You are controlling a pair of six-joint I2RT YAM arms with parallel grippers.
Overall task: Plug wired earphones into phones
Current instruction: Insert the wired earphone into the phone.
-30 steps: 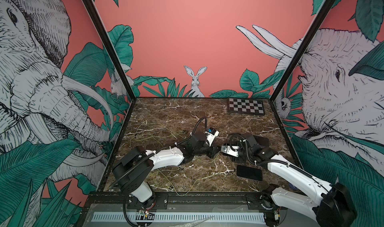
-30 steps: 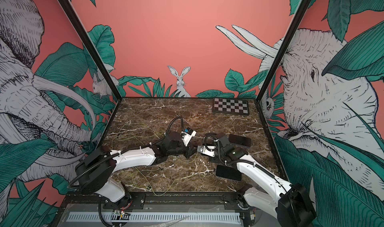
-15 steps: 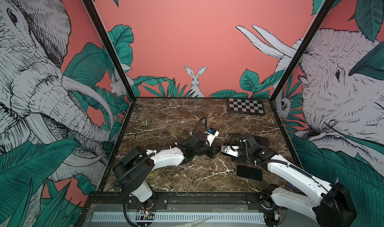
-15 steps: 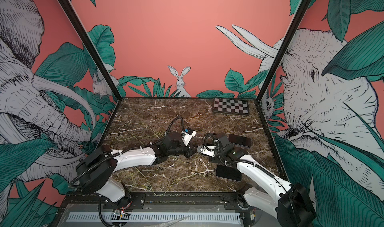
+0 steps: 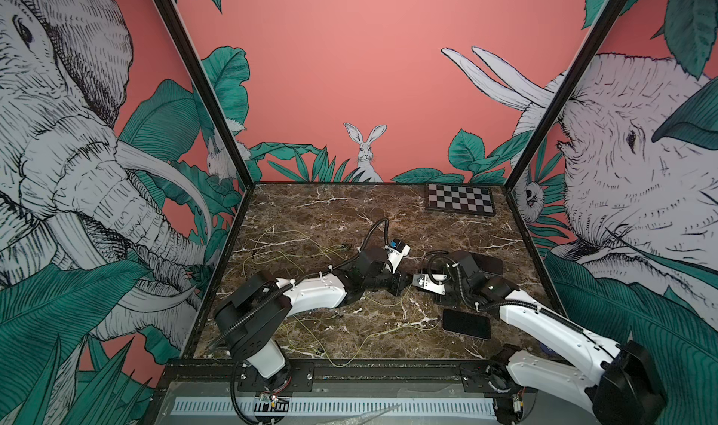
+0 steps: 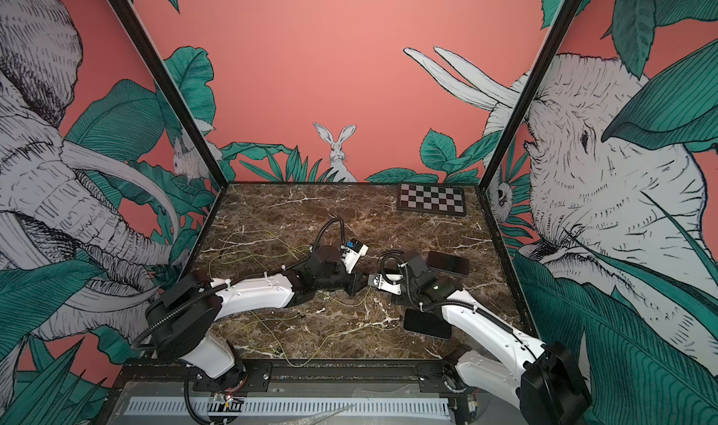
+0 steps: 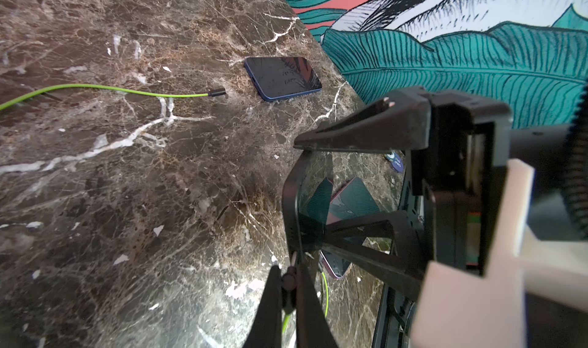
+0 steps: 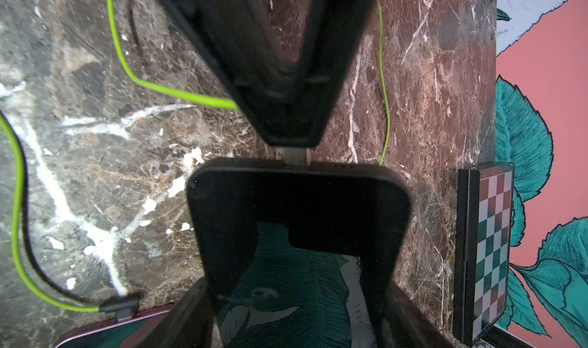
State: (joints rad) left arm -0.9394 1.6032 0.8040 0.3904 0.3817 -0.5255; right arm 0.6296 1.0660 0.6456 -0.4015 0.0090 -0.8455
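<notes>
Left claw [image 7: 288, 279] pinched tight on earphone plug [image 8: 294, 156], plug tip at phone [image 8: 299, 209] edge. Right claw [image 8: 296, 286] clamps that phone's sides, lower centre-right in both top views.

Robot lab cell, mural walls [image 5: 621, 151], marble tabletop [image 5: 330, 209]

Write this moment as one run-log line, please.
left gripper: shut on earphone plug | right gripper: holding phone | plug at phone edge, seating unclear
</notes>
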